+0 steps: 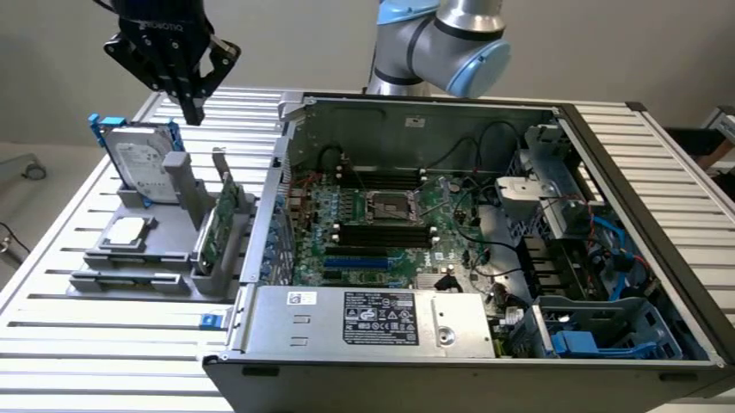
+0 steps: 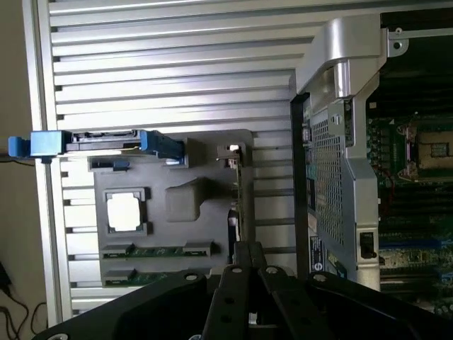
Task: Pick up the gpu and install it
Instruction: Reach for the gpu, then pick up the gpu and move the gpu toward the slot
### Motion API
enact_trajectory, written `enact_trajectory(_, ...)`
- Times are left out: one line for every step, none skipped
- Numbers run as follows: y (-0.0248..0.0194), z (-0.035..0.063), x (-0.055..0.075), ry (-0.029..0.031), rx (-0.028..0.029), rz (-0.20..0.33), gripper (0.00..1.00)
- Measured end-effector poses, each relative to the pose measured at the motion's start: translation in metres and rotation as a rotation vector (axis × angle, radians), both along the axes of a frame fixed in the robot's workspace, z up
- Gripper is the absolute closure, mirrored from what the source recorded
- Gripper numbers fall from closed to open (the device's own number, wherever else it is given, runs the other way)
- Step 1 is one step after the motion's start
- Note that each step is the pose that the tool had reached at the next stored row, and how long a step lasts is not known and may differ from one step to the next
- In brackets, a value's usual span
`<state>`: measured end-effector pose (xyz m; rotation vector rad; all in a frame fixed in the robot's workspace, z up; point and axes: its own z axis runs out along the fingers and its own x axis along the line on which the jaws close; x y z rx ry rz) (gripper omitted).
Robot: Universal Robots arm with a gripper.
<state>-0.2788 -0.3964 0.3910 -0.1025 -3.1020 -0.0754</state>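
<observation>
Plainly, the move turns on height and a small sideways offset: the end effector (image 1: pixel 191 114) hangs in the upper left of the exterior frame, well above the gpu (image 1: pixel 213 231), which lies below it and slightly toward the exterior view's right. The gpu stands on its edge in a slot of the grey holder (image 1: pixel 126 280), just beside the side wall of the computer case (image 1: pixel 284 129). Its long axis runs from the far end of the holder toward the near end, parallel to that wall, with the green face toward the exterior view's right.

In the wrist view the gpu (image 2: pixel 241 195) shows edge-on as a thin strip, and the end effector (image 2: pixel 248 249) sits over 1 end of that strip, close to in line with it.

The 2 fingers are drawn together to a narrow point and hold nothing. The only arm reaches in from the top of the exterior frame, end effector pointing straight down at the counter (image 1: pixel 92 344). The hard drive (image 1: pixel 144 159) stands nearly beneath it; the processor chip (image 1: pixel 129 231) lies nearer the camera.
</observation>
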Motion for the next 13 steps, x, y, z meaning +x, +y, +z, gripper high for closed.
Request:
enact_trajectory(0.0, 0.0, 0.0, 0.0001, 0.0, 0.0, 0.89)
enact_trajectory(0.0, 0.0, 0.0, 0.0001, -0.0001, 0.0, 0.89)
enact_trajectory(0.0, 0.0, -0.0001, 0.0001, 0.0, 0.0, 0.89)
enact_trajectory(0.0, 0.0, -0.0001, 0.0, 0.0, 0.0, 0.89)
enact_trajectory(0.0, 0.0, -0.0001, 0.0001, 0.0, 0.0, 0.89)
enact_trajectory(0.0, 0.0, -0.0001, 0.0, 0.0, 0.0, 0.89)
enact_trajectory(0.0, 0.0, -0.0001, 0.0, 0.0, 0.0, 0.89)
enact_trajectory(0.0, 0.0, -0.0001, 0.0, 0.0, 0.0, 0.89)
enact_trajectory(0.0, 0.0, -0.0001, 0.0, 0.0, 0.0, 0.89)
enact_trajectory(0.0, 0.0, -0.0001, 0.0, 0.0, 0.0, 0.89)
enact_trajectory(0.0, 0.0, -0.0001, 0.0001, -0.0001, 0.0, 0.89)
enact_trajectory(0.0, 0.0, -0.0001, 0.0, 0.0, 0.0, 0.89)
enact_trajectory(0.0, 0.0, -0.0001, 0.0, 0.0, 0.0, 0.89)
